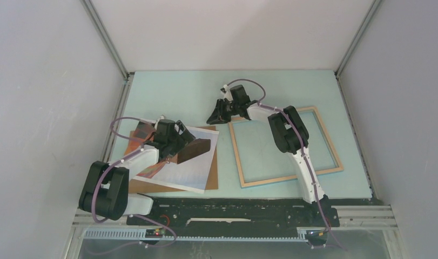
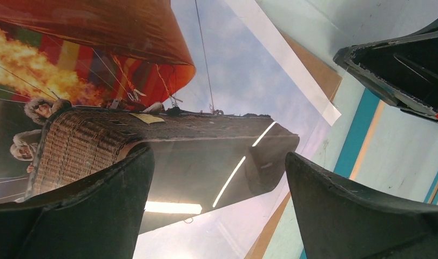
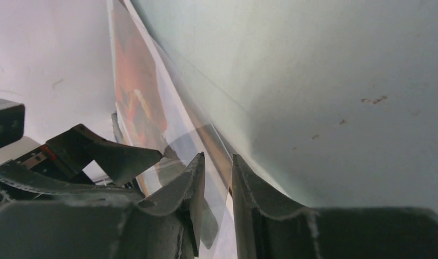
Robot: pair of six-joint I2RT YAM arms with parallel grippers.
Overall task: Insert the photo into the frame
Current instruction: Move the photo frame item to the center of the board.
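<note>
The photo (image 1: 190,164), a white-bordered balloon print, lies on the brown backing board (image 1: 211,174) at the left. My left gripper (image 1: 185,141) is open just above it. In the left wrist view its jaws (image 2: 217,154) span the photo's (image 2: 233,81) dark basket area, the right finger past the print's edge. The frame (image 1: 285,178), wood side up, lies flat on the right; its blue edge (image 2: 359,135) shows beside the board. My right gripper (image 1: 212,118) hovers by the photo's far right corner, its fingers (image 3: 217,157) closed to a thin slit and holding nothing.
The teal table mat (image 1: 173,94) is enclosed by white walls with metal rails along both sides. The right arm reaches across the frame's middle. The black base rail (image 1: 233,208) runs along the near edge.
</note>
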